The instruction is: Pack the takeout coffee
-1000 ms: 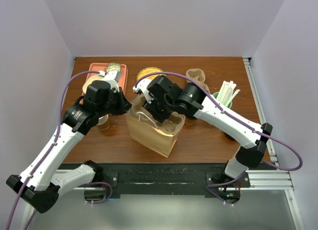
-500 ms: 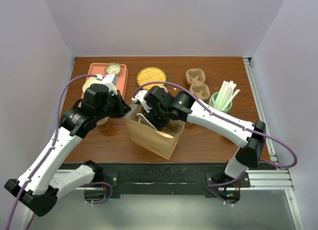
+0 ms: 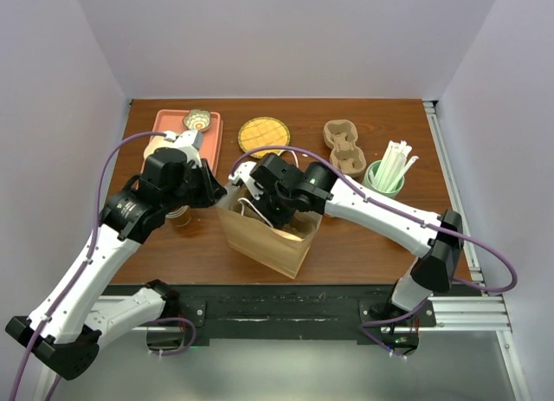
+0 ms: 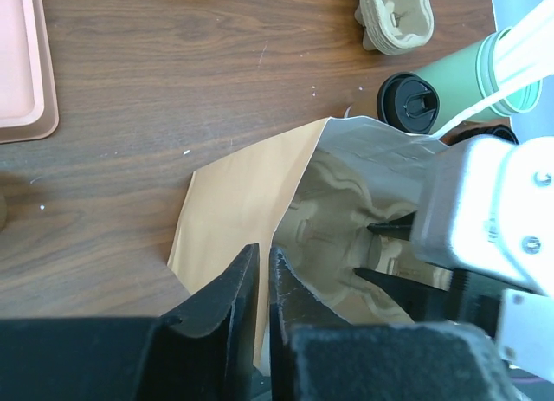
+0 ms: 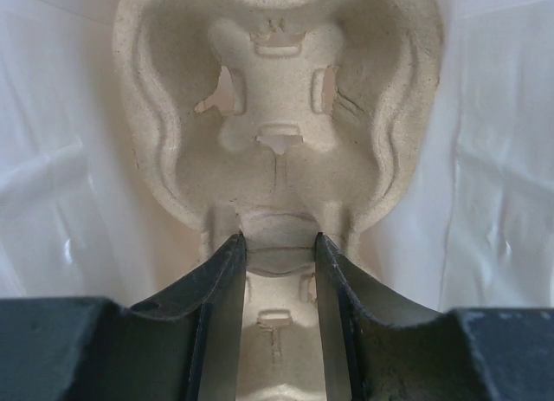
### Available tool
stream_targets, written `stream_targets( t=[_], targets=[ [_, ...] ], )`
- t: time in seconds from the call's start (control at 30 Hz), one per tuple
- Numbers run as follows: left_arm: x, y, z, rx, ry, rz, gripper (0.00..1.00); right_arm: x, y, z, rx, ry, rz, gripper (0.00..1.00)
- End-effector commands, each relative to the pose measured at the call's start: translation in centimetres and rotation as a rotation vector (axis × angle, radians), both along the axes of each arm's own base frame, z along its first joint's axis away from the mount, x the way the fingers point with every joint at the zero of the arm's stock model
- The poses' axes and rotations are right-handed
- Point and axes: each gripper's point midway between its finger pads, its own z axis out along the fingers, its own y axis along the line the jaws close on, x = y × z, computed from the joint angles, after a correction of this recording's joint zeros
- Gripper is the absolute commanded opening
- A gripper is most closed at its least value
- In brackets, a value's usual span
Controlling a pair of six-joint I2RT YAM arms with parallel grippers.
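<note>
R arm has sunk deeper into paper bag [image 3: 260, 241], R gripper [image 5: 277, 241] pinching pulp carrier [image 5: 277, 89]; L gripper [image 4: 262, 258] apparently nips bag rim. Takeout coffee [image 4: 409, 102] stands outside, upper right of L wrist view; a slipping rim could collapse bag

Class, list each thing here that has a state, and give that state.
Paper bag: upright, mouth open.
Cup carrier: inside bag, gripped by right gripper.
Left gripper: jaws pinching bag rim.
Takeout coffee: lidded, upright, outside bag.
Green cup: upright, holds straws.
Spare carrier: empty.
</note>
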Motion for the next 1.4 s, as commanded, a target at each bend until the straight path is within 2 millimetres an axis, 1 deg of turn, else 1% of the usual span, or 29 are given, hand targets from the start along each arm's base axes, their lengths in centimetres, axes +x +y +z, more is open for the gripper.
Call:
stream_targets(
  t=[0.0, 0.1, 0.13, 0.2, 0.23, 0.27, 0.37, 0.4, 0.5, 0.53, 0.57, 0.6, 0.63, 0.67, 0.7, 0.73, 0.77, 0.8, 0.83, 0.87, 0.9, 1.03, 1.07, 1.13, 1.17, 1.23, 1.27, 1.33, 1.37],
  targets=[
    [-0.2, 0.6, 2.1, 0.006, -0.061, -0.003, 0.17, -0.2, 0.3, 0.0, 0.013, -0.01, 0.047, 0.22],
    [-0.2, 0.7, 2.3, 0.008, -0.067, -0.005, 0.18, -0.2, 0.5, -1.0, -0.015, 0.01, 0.062, 0.24],
    [-0.3, 0.7, 2.2, 0.012, -0.068, -0.009, 0.13, -0.1, 0.6, -1.5, -0.025, 0.015, 0.062, 0.24],
    [-0.1, 0.7, 2.1, 0.025, -0.071, -0.017, 0.03, 0.0, 0.8, -1.6, -0.021, 0.012, 0.06, 0.24],
    [-0.1, 0.7, 2.4, 0.026, -0.078, -0.018, 0.0, 0.1, 0.9, -1.9, -0.022, 0.014, 0.059, 0.23],
    [0.0, 0.7, 2.5, 0.027, -0.082, -0.021, 0.0, 0.2, 1.0, -1.9, -0.021, 0.009, 0.053, 0.23],
    [-0.2, 0.6, 4.5, -0.016, -0.135, -0.022, 0.0, 0.2, 1.0, -3.0, -0.032, 0.015, 0.053, 0.23],
    [-0.4, 0.5, 4.9, -0.028, -0.144, -0.026, 0.0, 0.3, 1.0, -3.3, -0.035, 0.016, 0.049, 0.23],
    [-0.7, 0.4, 4.9, -0.047, -0.138, -0.028, 0.0, 0.5, 1.1, -3.7, -0.034, 0.012, 0.042, 0.33],
    [-0.8, 0.4, 4.8, -0.049, -0.132, -0.028, 0.05, 0.5, 1.1, -3.6, -0.032, 0.011, 0.04, 0.39],
    [-0.9, 0.4, 4.5, -0.045, -0.122, -0.028, 0.07, 0.6, 1.2, -3.3, -0.027, 0.008, 0.038, 0.41],
    [-1.0, 0.4, 4.1, -0.042, -0.112, -0.028, 0.09, 0.7, 1.4, -2.3, -0.013, -0.001, 0.036, 0.44],
    [-1.1, 0.5, 4.0, -0.041, -0.109, -0.028, 0.17, 0.8, 1.6, -1.7, 0.0, -0.008, 0.035, 0.51],
    [-1.3, 0.6, 3.8, -0.037, -0.099, -0.027, 0.22, 0.9, 1.8, -1.0, 0.012, -0.014, 0.031, 0.54],
    [-1.3, 0.8, 3.8, -0.032, -0.098, -0.019, 0.25, 1.1, 2.0, 0.4, 0.037, -0.029, 0.028, 0.56],
    [-1.4, 1.0, 3.8, -0.024, -0.097, -0.015, 0.3, 1.2, 2.1, 1.3, 0.05, -0.038, 0.024, 0.62],
    [-1.6, 1.2, 3.6, -0.013, -0.09, -0.011, 0.33, 1.1, 2.2, 2.0, 0.062, -0.04, 0.019, 0.65],
    [-1.7, 1.5, 3.9, -0.009, -0.095, -0.005, 0.38, 1.3, 2.3, 3.8, 0.093, -0.058, 0.017, 0.68],
    [-1.4, 2.0, 3.8, 0.011, -0.097, 0.022, 0.47, 1.2, 2.5, 4.6, 0.12, -0.052, -0.009, 0.68],
    [-1.6, 2.4, 3.5, 0.03, -0.084, 0.034, 0.5, 1.2, 2.6, 5.4, 0.144, -0.054, -0.03, 0.69],
    [-1.4, 2.8, 3.5, 0.046, -0.089, 0.051, 0.51, 1.4, 2.7, 6.5, 0.169, -0.064, -0.044, 0.7],
    [-0.5, 3.2, 3.8, 0.102, -0.119, 0.05, 0.55, 2.0, 2.2, 9.4, 0.219, -0.092, -0.141, 0.7],
    [0.0, 2.9, 4.3, 0.1, -0.136, 0.043, 0.56, 2.2, 1.8, 10.5, 0.239, -0.099, -0.193, 0.7],
    [0.6, 2.3, 5.2, 0.103, -0.174, 0.011, 0.59, 2.3, 1.3, 12.0, 0.272, -0.108, -0.251, 0.7],
    [0.9, 1.9, 5.6, 0.104, -0.188, -0.011, 0.6, 2.3, 0.9, 13.6, 0.311, -0.11, -0.305, 0.7],
    [1.3, 1.1, 6.0, 0.107, -0.218, -0.067, 0.63, 2.1, 0.4, 15.5, 0.367, -0.111, -0.35, 0.7],
    [1.5, 0.6, 5.9, 0.109, -0.218, -0.091, 0.63, 1.8, -0.1, 17.5, 0.435, -0.112, -0.379, 0.7],
    [2.0, -0.2, 5.6, 0.124, -0.23, -0.142, 0.65, 1.7, -1.0, 19.4, 0.494, -0.128, -0.426, 0.7],
    [2.1, -0.6, 5.5, 0.123, -0.232, -0.168, 0.65, 1.4, -1.7, 20.9, 0.554, -0.127, -0.46, 0.7]
  ],
)
